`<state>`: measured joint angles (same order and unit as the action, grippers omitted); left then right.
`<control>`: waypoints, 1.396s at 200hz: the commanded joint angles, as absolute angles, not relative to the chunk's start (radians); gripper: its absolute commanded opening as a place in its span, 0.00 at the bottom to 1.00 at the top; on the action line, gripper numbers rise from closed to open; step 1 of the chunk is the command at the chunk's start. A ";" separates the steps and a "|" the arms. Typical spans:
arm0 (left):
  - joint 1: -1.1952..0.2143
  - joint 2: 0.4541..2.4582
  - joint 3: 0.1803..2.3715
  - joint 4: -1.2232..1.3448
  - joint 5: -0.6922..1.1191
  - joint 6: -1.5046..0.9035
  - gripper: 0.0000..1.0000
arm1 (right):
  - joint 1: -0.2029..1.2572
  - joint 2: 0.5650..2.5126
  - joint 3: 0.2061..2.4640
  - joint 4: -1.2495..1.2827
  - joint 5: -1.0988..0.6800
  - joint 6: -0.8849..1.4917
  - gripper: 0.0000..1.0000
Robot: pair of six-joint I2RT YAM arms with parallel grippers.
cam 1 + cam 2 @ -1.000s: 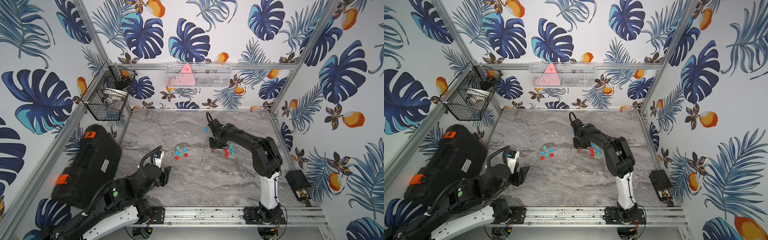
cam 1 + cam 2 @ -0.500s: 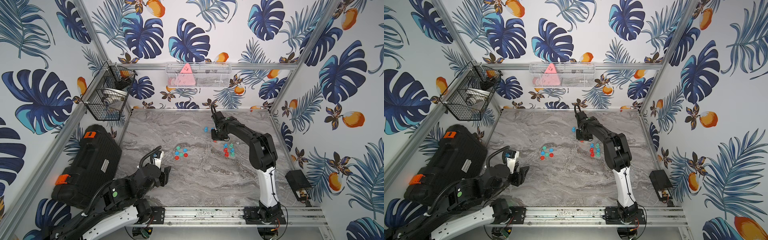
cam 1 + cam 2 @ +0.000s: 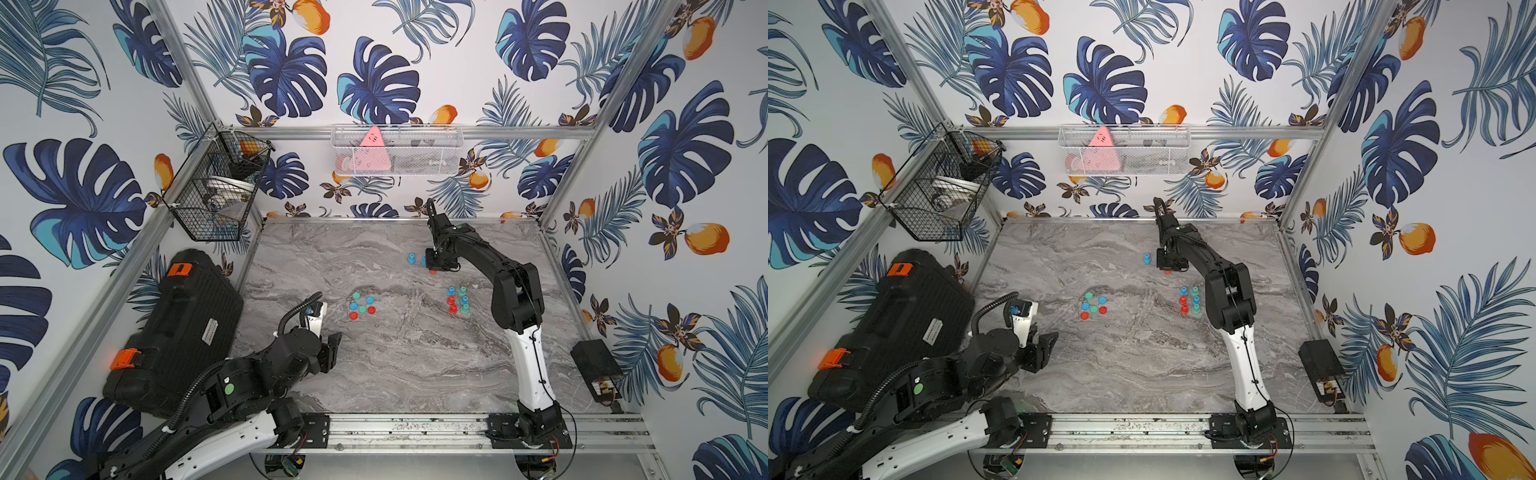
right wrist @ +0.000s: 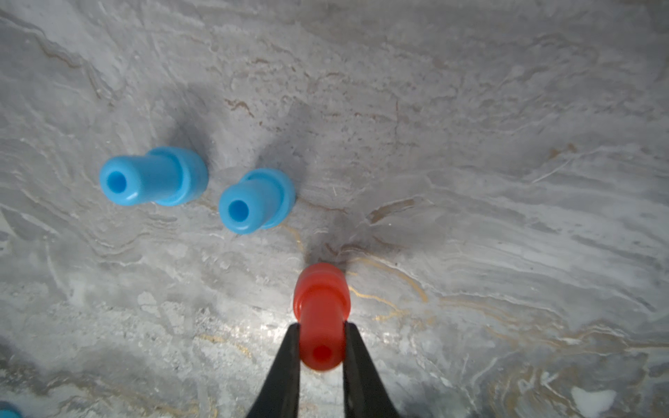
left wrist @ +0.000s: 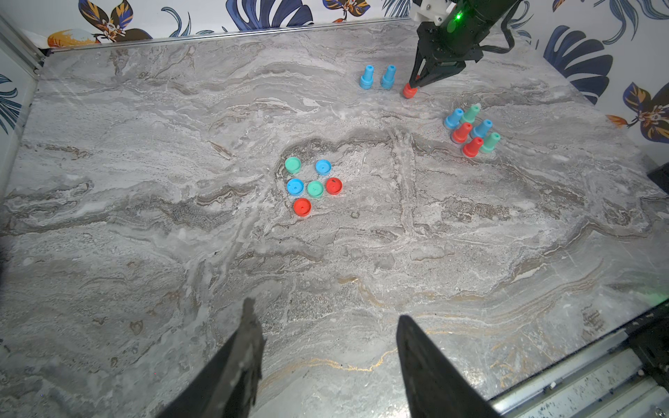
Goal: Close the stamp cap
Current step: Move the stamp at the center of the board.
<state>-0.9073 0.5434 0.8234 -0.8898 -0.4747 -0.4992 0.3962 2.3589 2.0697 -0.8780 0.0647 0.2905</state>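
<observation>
Top views both show the marble counter (image 3: 415, 365), with the left fingers (image 3: 333, 340) standing apart and empty at lower left, seemingly waiting. At upper centre the right fingers (image 4: 286, 362) pinch the red stamp (image 3: 433, 272) by its stem, probably to stand it beside two blue stamps (image 3: 411, 258), apart from the loose caps (image 3: 361, 305) grouped mid-frame.

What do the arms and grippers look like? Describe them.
The left arm and right arm: black links, white lower link. A ribbed black hose and green round sticker on the left; thin black cable down the right's white link. The left gripper and right gripper: black tapered fingers.
</observation>
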 commanded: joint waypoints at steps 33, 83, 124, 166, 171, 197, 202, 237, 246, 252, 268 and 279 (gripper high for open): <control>-0.907 0.535 0.819 -0.865 -0.485 -0.499 0.63 | 0.393 2.412 2.172 -0.938 0.086 0.287 0.19; -0.907 0.529 0.819 -0.864 -0.483 -0.497 0.63 | 0.391 2.479 2.285 -0.989 0.104 0.285 0.19; -0.907 0.527 0.819 -0.863 -0.481 -0.495 0.63 | 0.377 2.499 2.307 -1.000 0.111 0.284 0.19; -0.907 0.524 0.818 -0.863 -0.482 -0.497 0.63 | 0.369 2.508 2.318 -1.002 0.111 0.285 0.20; -0.907 0.524 0.819 -0.863 -0.482 -0.497 0.63 | 0.369 2.509 2.319 -1.001 0.110 0.285 0.20; -0.907 0.525 0.819 -0.863 -0.482 -0.497 0.63 | 0.368 2.517 2.332 -1.005 0.111 0.287 0.20; -0.907 0.524 0.819 -0.863 -0.482 -0.497 0.63 | 0.367 2.518 2.336 -1.006 0.111 0.286 0.20; -0.907 0.522 0.818 -0.863 -0.483 -0.497 0.63 | 0.367 2.528 2.352 -1.011 0.114 0.286 0.20; -0.907 0.522 0.819 -0.863 -0.483 -0.497 0.63 | 0.368 2.529 2.352 -1.011 0.116 0.285 0.20; -0.907 0.522 0.818 -0.863 -0.483 -0.497 0.63 | 0.367 2.530 2.353 -1.009 0.116 0.285 0.20; -0.907 0.522 0.818 -0.862 -0.482 -0.497 0.63 | 0.368 2.533 2.358 -1.013 0.118 0.284 0.20; -0.907 0.522 0.818 -0.863 -0.483 -0.497 0.63 | 0.367 2.535 2.361 -1.015 0.114 0.284 0.20</control>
